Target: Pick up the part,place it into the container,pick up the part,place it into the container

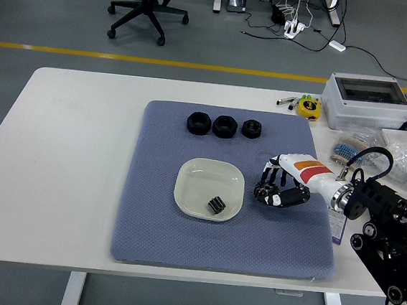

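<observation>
While the white tabletop (73,154) is carrying everything, a blue-grey mat (180,244) is lying across its middle, reaching under and to every side of the right robot hand (278,188). That robot hand, coming in from the right on a white forearm with a red and orange band, is hovering low over the mat with its fingers (267,182) curled downward; they are closing on a black ring-shaped part, which is visible between them. Just to the robot hand's left, the cream container (194,177) is sitting on the mat, holding one small black gear-like part (216,206). Beyond the robot hand and to its left, three black ring-shaped parts (224,126) are standing in a row near the mat's far edge.
</observation>
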Robot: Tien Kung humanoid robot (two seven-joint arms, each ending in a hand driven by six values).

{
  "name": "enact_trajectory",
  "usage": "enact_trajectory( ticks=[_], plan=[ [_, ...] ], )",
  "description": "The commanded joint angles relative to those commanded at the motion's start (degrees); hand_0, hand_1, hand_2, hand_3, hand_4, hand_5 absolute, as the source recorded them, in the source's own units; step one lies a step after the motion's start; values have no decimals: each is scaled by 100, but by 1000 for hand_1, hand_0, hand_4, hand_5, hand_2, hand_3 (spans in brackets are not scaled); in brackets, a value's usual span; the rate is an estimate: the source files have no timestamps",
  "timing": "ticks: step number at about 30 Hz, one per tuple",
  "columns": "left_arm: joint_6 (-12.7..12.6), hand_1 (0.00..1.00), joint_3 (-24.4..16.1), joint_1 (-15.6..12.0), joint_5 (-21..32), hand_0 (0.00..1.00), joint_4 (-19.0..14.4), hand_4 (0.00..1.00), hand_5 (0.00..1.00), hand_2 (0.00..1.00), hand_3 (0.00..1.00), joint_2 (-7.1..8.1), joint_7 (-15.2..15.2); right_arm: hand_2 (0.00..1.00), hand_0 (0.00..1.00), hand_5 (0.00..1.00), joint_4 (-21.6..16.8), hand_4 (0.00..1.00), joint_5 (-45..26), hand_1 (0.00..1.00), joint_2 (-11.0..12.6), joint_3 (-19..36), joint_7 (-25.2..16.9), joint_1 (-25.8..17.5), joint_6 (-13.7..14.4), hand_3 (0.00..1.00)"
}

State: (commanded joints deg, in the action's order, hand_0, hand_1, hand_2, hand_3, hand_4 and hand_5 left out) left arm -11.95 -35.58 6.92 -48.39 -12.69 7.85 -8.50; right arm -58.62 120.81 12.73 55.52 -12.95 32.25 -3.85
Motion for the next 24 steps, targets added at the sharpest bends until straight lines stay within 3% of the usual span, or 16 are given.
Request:
enact_trajectory(
  ticks=[8, 13, 19, 24],
  plan=[
    [5, 690, -2, -4, -4, 673, -2, 636, 602, 693, 566, 1, -2, 409, 158, 244, -400, 848, 38, 309, -10, 85, 20, 41, 69, 466],
    [12, 690, -4, -16, -11, 673, -7, 637, 602, 691, 567, 6, -5, 406, 158, 241, -596, 852, -52, 304, -159, -128, 31, 242, 169, 467],
    [26, 690, -20, -27, -55, 673, -23, 637, 602, 692, 568, 9, -31, 414, 162, 242, -428, 846, -106, 308, -460, -552, 28, 579, 261, 475],
    [28, 686, -48, -20, -91, 673, -33, 638, 603, 692, 567, 10, -56, 442, 184, 270, -58, 821, -82, 349, -789, -882, 4, 838, 407, 490]
  ],
)
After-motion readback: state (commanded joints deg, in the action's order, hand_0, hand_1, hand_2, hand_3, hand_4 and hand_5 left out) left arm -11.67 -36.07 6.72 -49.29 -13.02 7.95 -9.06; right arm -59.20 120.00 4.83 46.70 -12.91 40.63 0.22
